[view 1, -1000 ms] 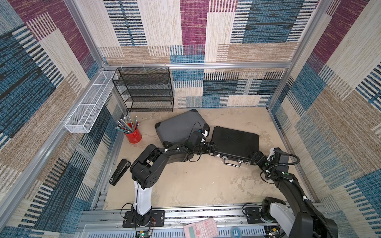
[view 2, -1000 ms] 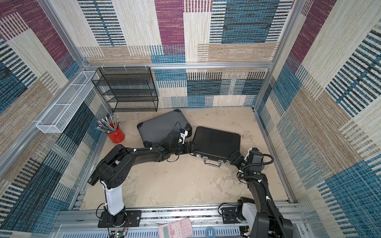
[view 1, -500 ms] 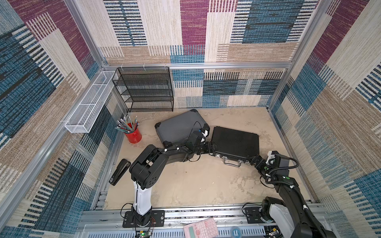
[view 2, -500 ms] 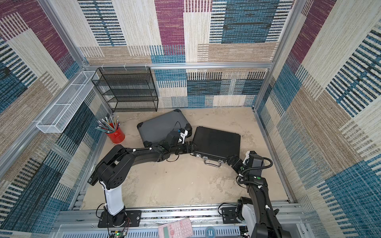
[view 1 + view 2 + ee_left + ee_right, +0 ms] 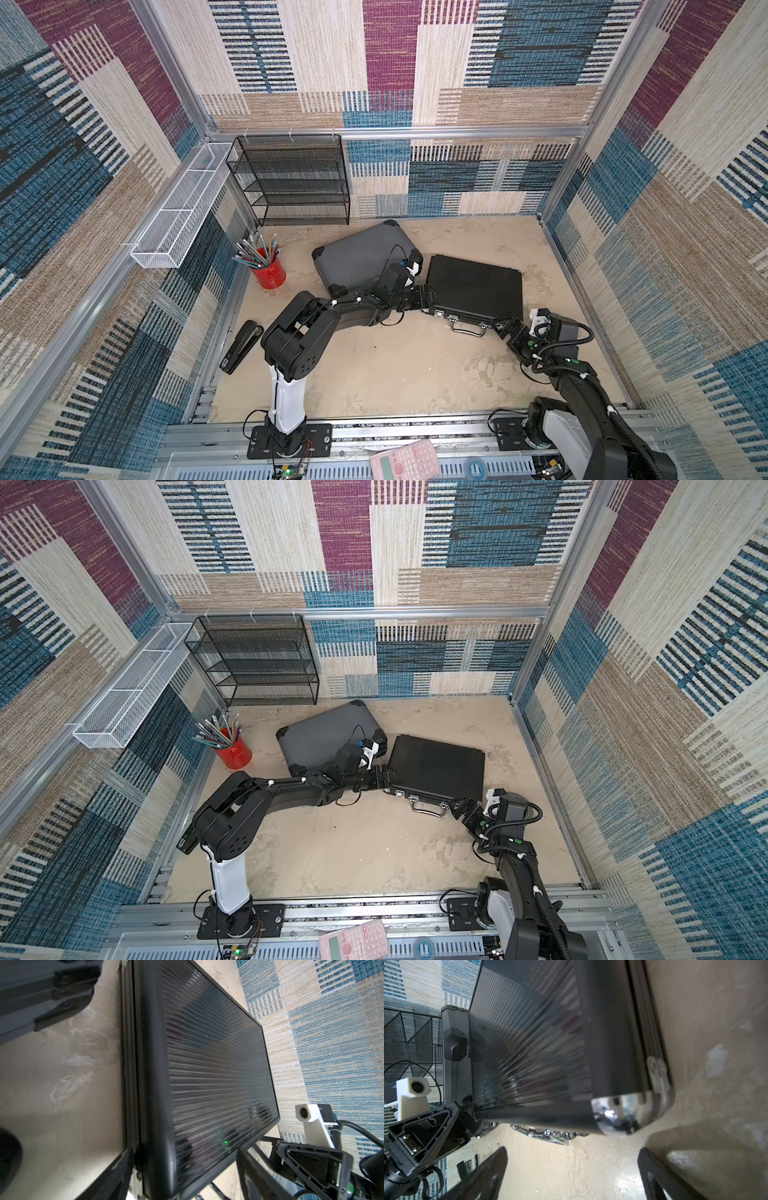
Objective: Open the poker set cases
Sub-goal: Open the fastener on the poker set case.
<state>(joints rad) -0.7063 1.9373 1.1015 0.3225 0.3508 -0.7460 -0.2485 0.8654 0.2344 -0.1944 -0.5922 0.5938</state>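
Note:
Two closed poker set cases lie on the floor in both top views. The grey case [image 5: 365, 257] with black corner caps is at the back. The slimmer black case [image 5: 478, 291] lies to its right, with its handle [image 5: 467, 330] facing the front. My left gripper [image 5: 428, 297] is shut on the black case's [image 5: 207, 1064] near-left corner, one finger low by the base and the other finger over the lid. My right gripper [image 5: 505, 328] stands open just short of the chrome near-right corner [image 5: 623, 1113], with only bare floor between its fingers [image 5: 483, 1174].
A black wire-mesh shelf [image 5: 299, 183] stands against the back wall, and a white wire basket [image 5: 183, 208] hangs on the left wall. A red cup of pencils [image 5: 270, 272] and a black stapler [image 5: 241, 347] are at the left. A pink calculator [image 5: 405, 461] lies on the front rail.
My right arm has drawn back slightly toward the front, away from the black case's corner. The left arm and both cases have not moved.

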